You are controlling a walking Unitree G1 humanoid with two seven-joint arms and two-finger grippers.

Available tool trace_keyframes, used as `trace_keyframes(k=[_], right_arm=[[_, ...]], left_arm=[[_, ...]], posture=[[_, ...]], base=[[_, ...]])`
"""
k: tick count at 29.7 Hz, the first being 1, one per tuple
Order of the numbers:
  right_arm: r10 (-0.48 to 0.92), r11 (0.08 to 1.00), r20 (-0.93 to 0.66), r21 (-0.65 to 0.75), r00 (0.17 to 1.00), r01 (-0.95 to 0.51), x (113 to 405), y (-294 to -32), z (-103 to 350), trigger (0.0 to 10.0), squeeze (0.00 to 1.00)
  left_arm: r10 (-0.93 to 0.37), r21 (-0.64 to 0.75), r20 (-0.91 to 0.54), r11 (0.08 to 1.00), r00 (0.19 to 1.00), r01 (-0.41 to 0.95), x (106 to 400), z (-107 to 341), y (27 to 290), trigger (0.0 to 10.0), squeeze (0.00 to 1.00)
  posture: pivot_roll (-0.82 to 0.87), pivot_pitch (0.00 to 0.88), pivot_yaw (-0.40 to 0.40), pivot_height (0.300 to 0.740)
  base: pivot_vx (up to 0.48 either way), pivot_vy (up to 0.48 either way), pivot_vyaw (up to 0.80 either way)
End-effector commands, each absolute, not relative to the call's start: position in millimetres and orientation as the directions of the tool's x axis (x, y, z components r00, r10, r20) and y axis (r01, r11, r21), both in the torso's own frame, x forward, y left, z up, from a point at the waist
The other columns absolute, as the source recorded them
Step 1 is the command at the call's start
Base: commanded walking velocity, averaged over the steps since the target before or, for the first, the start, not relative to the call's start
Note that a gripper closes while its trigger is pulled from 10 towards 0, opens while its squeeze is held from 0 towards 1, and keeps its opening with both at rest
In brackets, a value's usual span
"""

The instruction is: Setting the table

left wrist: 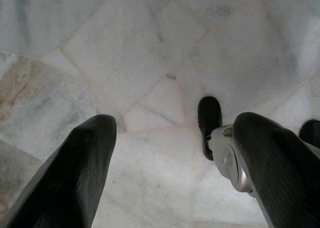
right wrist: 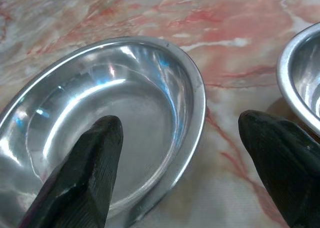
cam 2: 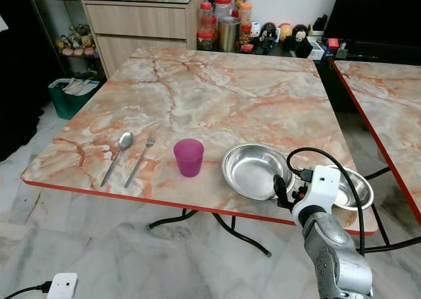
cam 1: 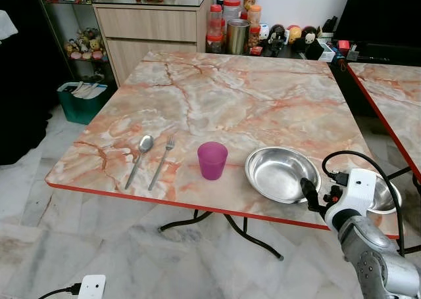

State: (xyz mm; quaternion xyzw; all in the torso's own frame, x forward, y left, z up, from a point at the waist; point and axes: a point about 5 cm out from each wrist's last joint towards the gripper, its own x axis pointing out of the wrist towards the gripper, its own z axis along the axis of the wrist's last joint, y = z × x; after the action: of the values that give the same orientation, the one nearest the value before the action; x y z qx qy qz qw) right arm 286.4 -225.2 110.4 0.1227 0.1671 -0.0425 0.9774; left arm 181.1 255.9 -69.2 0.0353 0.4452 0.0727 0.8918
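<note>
While sitting empty near the front right of the marble table (cam 1: 237, 95), steel plate (cam 1: 281, 173) looks light, stiff and slick, a thin rolled rim the only real purchase. Best taken at the right-hand rim, one finger inside the shallow well and one outside on the tabletop, squeezed firmly since polished metal will likely slide under a loose pinch. Not fragile, but apt to clatter and skate on the smooth marble if nudged.

Right gripper (right wrist: 180, 168) poised just at that rim with fingers spread wide, one fingertip (right wrist: 87, 173) over the plate's well, the other outside it, above bare marble between the plate and a smaller steel bowl (cam 1: 385, 197). Nothing held. Bowl standing just right of the plate, partly behind the wrist, at the table's near right edge; what shows of its inside looks empty.

Further left, purple cup (cam 1: 212, 160) upright, just beside the plate; contents cannot be judged, though it looks empty. Left again, fork (cam 1: 162, 161) and spoon (cam 1: 139, 158) lying side by side, apart, handles toward the near edge.

Left gripper (left wrist: 170, 178) hanging idle over the pale tiled floor (left wrist: 150, 62), fingers wide apart, holding nothing.

Beyond the far edge, a wooden cabinet (cam 1: 151, 29), jars and a metal canister (cam 1: 237, 36).
</note>
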Motion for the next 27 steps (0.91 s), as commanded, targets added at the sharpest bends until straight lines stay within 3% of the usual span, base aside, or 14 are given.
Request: trace_keyframes(k=[1,27], right_arm=[[-0.052,0.955,-0.345,0.256,0.937,0.147,288,-227,110,10.0,0.00],[-0.102,0.911,-0.360,0.340,0.927,0.233,311,-224,116,10.0,0.00]], left_arm=[[0.164,0.133,-0.793,0.986,0.586,-0.096,178,-70,258,10.0,0.00],[0.141,0.131,-0.798,0.990,0.586,-0.059,179,-70,256,10.0,0.00]], posture=[[-0.01,0.093,-0.027,0.740],[0.00,0.093,-0.031,0.740]], base=[[0.000,0.000,0.00],[0.000,0.000,0.00]])
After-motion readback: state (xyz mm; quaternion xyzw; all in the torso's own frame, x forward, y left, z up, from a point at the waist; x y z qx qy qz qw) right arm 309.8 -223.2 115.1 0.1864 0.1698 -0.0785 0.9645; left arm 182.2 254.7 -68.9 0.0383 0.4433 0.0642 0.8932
